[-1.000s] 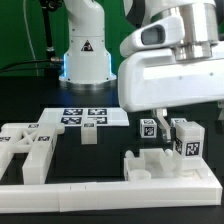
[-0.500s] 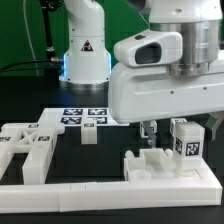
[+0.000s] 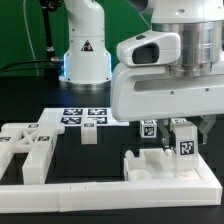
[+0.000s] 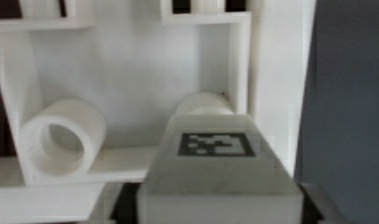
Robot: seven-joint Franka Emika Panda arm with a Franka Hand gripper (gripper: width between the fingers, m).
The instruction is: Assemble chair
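Note:
One cube-topped chair post with a black-and-white tag stands at the exterior view's right, with two small tagged cubes on the table behind it. My gripper hangs over the post, one finger on each side of its cube top. In the wrist view that tagged post fills the whole gap between my dark fingers, so the gripper is shut on it. Beneath lies a white chair piece with a round hole and rectangular openings, which is the low blocky piece in the exterior view.
The marker board lies mid-table with a small white block in front of it. More white chair pieces lie at the exterior view's left. A long white rail runs along the front. The arm's base stands behind.
The gripper came down over the tagged post and its fingers closed from wide open onto the post's cube top.

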